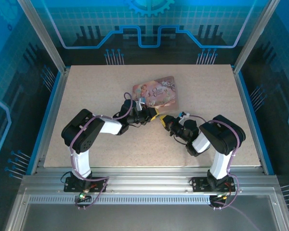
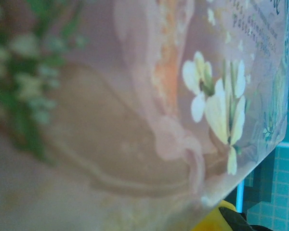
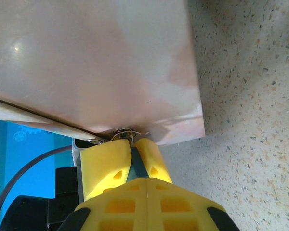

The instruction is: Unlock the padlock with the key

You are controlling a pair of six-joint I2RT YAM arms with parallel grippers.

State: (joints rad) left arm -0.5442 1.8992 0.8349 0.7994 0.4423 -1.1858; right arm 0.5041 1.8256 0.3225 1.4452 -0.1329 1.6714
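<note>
**Two grippers meet at the tin's near edge**

One small glinting metal piece (image 3: pixel 124 134) sits against the lower edge of the pink tin (image 3: pixel 96 62), touching the tips of the right gripper (image 3: pixel 130 144). Whether that piece belongs to the padlock or to the key cannot be told. The padlock's yellow body cannot be picked apart from the yellow fingers (image 3: pixel 103 163) around that spot. In the right wrist view the right jaws are drawn close together, with a thin dark strip between the two fingers and their tips at the tin's edge near its corner. Speckled tabletop (image 3: pixel 250 120) lies to the right of the tin.

From above, the tin shows its illustrated lid facing up, a little beyond the middle of the tabletop. The left gripper (image 1: pixel 152 114) reaches in from the left to just below the tin's near edge, and the right gripper comes in from the right. Their yellow tips are just beside each other. Whether the left jaws are spread or pressed together cannot be told. The left wrist view is very close to the lid and blurred, with pale printed flowers (image 2: pixel 221 106) and a yellow tip (image 2: pixel 216 220) under the lid's lower corner.
</note>
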